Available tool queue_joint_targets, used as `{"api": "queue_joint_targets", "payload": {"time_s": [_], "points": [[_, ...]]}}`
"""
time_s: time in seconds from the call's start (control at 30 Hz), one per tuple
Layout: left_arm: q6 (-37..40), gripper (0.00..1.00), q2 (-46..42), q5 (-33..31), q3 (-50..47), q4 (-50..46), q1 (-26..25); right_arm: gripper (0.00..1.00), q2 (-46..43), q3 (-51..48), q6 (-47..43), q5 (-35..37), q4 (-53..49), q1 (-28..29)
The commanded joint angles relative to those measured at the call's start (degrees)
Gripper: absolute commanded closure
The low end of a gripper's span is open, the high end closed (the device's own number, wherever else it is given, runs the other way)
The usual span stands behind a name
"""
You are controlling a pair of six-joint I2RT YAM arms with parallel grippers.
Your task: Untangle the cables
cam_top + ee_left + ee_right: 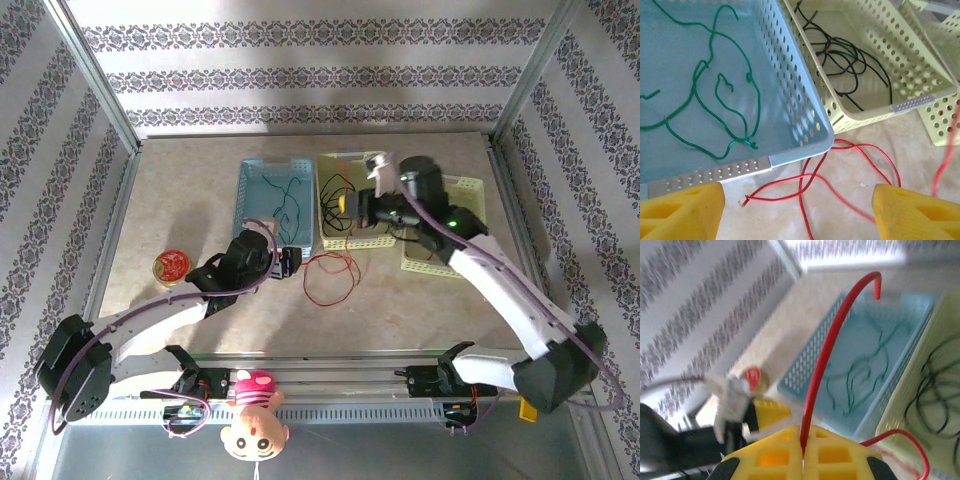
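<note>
A red cable (840, 172) lies in loose loops on the table just in front of the blue basket (790, 105). My left gripper (797, 215) hovers open above those loops, a yellow finger (680, 210) on either side and nothing between them. The dark green cable (720, 100) lies inside the blue basket, and the black cable (850, 60) inside the yellow basket (875, 107) beside it. My right gripper (802, 450) is shut on one end of the red cable (825, 365), which rises in an arc from its pads. From above, the right gripper (347, 207) is over the yellow basket (330, 240), and the left gripper (293, 262) is by the red cable (322, 290).
A second yellow basket (455, 235) stands to the right, under the right arm. A red-lidded can (171, 266) sits at the left of the table. A pink doll (255, 415) lies at the front rail. Metal frame posts border the table.
</note>
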Motion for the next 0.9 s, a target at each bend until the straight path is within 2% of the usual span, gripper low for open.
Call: {"api": "queue_joint_targets", "payload": {"time_s": [0.0, 0.1, 0.37, 0.47, 0.6, 0.87], "points": [[0.28, 0.23, 0.62, 1.53, 0.3, 1.99, 0.66, 0.95, -4.67, 4.76, 0.92, 0.86, 0.21, -4.23], [0.51, 0.23, 1.42, 2.13, 0.38, 2.06, 0.66, 0.95, -7.37, 6.68, -0.25, 3.92, -0.29, -8.2], [0.92, 0.23, 3.46, 4.24, 0.88, 2.23, 0.66, 0.95, -13.16, 3.08, -4.08, 25.56, -2.02, -12.09], [0.88, 0.23, 3.86, 4.6, 0.99, 2.41, 0.62, 0.95, -14.01, 0.15, -3.49, 28.79, -1.79, -13.69], [1.22, 0.23, 4.31, 5.06, 1.49, 2.35, 0.66, 0.94, -14.84, -3.64, -2.86, 29.54, 0.17, -15.29], [1.01, 0.23, 4.71, 6.09, 1.24, 2.91, 0.65, 0.93, -10.95, -11.0, -3.19, 32.59, -0.84, -18.9]]}}
